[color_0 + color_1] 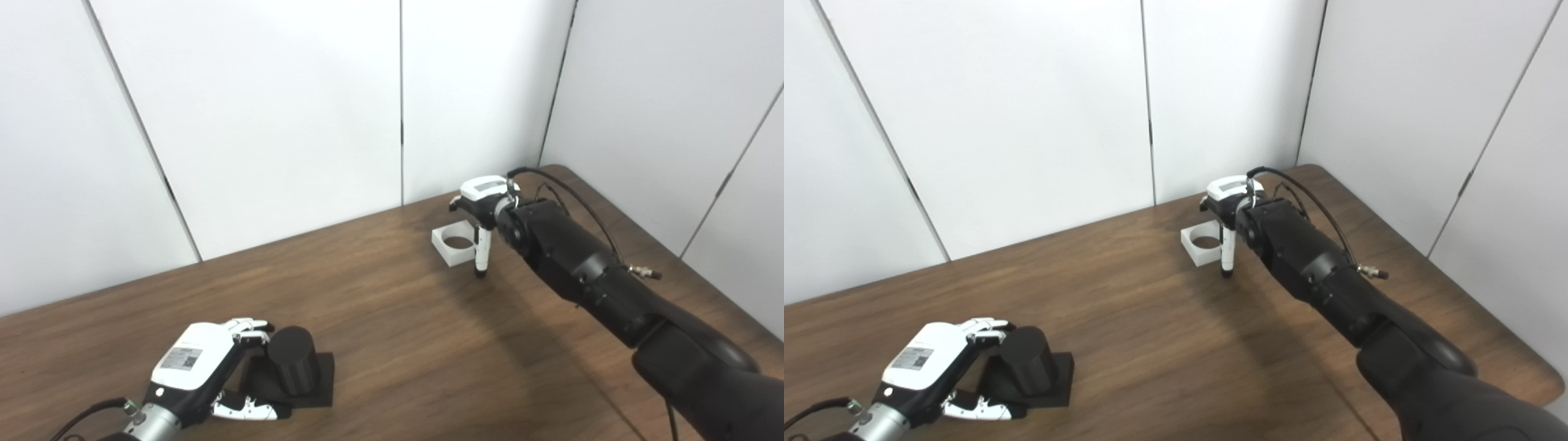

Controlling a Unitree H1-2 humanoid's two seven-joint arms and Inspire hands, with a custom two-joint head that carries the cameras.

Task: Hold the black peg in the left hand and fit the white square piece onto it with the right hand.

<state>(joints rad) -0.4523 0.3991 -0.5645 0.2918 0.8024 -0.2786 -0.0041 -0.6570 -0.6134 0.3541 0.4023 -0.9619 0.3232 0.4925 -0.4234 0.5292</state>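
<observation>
Down at the near edge, the left hand (202, 367) is wrapping its fingers and thumb around the black peg (294, 359), which is standing upright on its square base on the table (392, 331). Far back, the right hand (481, 211) is hovering over the white square piece (452, 245), fingers apart, one finger pointing down just beside it.

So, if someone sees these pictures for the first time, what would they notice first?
Probably the long black right arm reaching to the table's far side, its right hand over the white square piece, one finger pointing down beside it. Next, near left, the left hand around the black peg on its square base.
</observation>
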